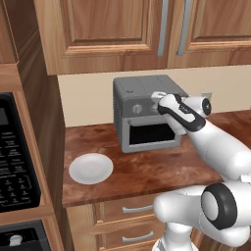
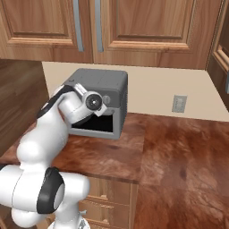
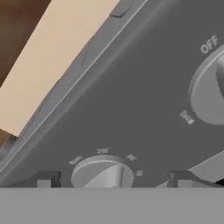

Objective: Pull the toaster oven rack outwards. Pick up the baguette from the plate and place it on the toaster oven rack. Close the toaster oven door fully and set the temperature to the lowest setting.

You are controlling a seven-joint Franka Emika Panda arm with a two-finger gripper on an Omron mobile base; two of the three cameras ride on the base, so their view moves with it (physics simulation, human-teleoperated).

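Note:
The dark-grey toaster oven (image 1: 142, 90) (image 2: 100, 80) stands at the back of the counter. Its door (image 1: 149, 135) stands upright against the front, so the rack and the baguette are hidden. The white plate (image 1: 90, 168) lies bare on the counter, left of and in front of the oven. My gripper (image 1: 158, 99) (image 3: 114, 179) is up at the knob row and open. In the hand view its fingertips (image 3: 47, 178) stand either side of a round knob (image 3: 103, 171) with "250" printed above it. A second knob (image 3: 210, 94) marked OFF sits at the right.
A black microwave (image 1: 12, 157) with a keypad is set in the tall unit at the left. Wooden wall cabinets (image 1: 112, 29) hang above the oven. The brown counter (image 2: 179, 147) stretches right, and a wall outlet (image 2: 179, 103) sits above it. Drawers (image 1: 137, 210) lie below the counter edge.

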